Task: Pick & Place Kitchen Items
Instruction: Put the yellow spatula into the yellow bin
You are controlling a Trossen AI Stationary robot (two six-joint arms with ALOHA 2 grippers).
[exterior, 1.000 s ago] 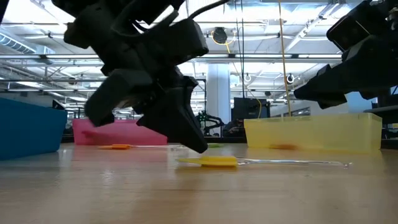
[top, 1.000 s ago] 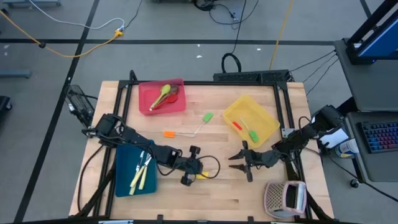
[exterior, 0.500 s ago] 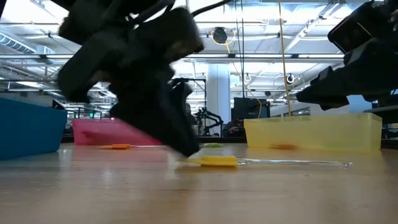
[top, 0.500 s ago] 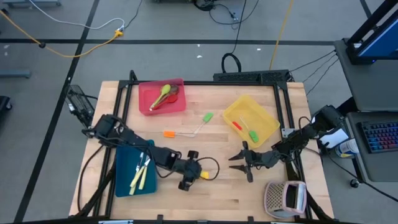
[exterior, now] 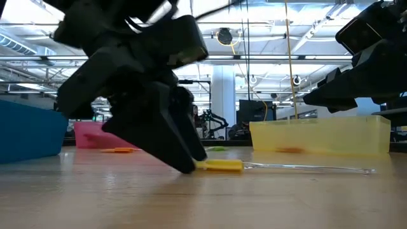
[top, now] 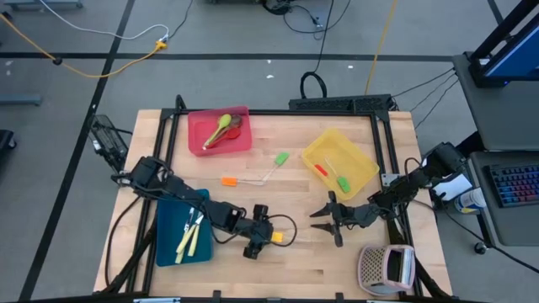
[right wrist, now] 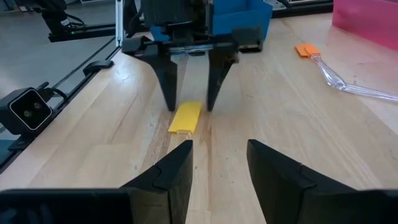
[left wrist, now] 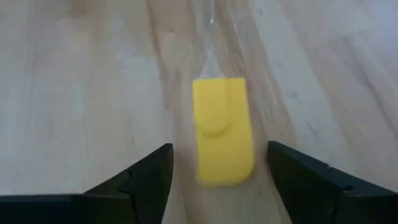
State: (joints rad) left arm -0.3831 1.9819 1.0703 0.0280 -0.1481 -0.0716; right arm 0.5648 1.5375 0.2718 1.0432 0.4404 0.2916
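A yellow-headed spatula (left wrist: 222, 130) with a clear handle lies flat on the wood table, near its front middle (top: 275, 237). My left gripper (left wrist: 219, 149) is open, low at the table. Its two fingers stand on either side of the yellow head (right wrist: 185, 117) with a gap on each side. The clear handle (exterior: 305, 167) runs away from it toward my right gripper. My right gripper (top: 324, 217) hovers open a little to the right, pointing at the spatula, with nothing between its fingers (right wrist: 217, 149).
A blue tray (top: 171, 244) with cream-handled knives lies at the near left. At the back stand a red tray (top: 240, 141) with spoons and a yellow tray (top: 358, 172) with two utensils. An orange spatula (top: 229, 181) and a green one (top: 280, 159) lie mid-table. A perforated box (top: 386, 268) sits near right.
My left gripper has opened and its fingertips have come down to the table, now standing on either side of the yellow head. The spatula stays lying flat on the table.
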